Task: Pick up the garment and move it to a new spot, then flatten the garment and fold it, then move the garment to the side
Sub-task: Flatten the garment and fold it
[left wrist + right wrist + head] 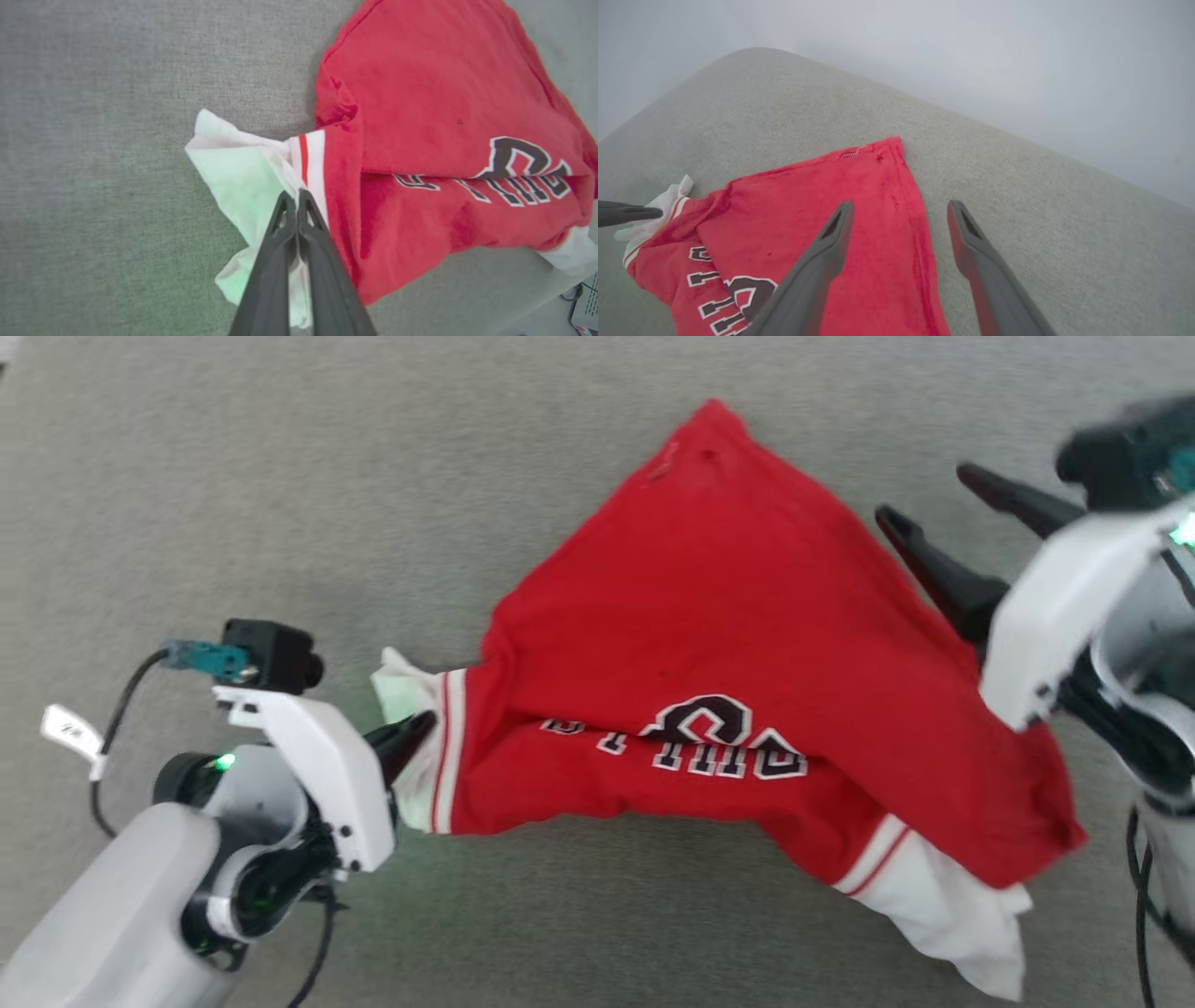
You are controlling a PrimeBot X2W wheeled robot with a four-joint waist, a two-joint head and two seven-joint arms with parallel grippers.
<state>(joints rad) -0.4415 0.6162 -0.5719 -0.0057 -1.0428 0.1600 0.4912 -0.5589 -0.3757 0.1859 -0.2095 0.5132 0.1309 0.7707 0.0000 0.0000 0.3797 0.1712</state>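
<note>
Right now I have the garment lying crumpled on the grey tabletop, its red body bunched into a peak and the lettering folded on itself, well in from the rounded corner my right wrist view shows. My left jaws are clamped on the white sleeve, just beside its striped trim. My right jaws stand wide apart over the garment's opposite edge, one finger above red cloth, the other above bare tabletop.

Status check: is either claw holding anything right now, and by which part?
The left claw is shut on the red jersey shirt, pinching its white sleeve. The right claw is open, holding nothing.
</note>
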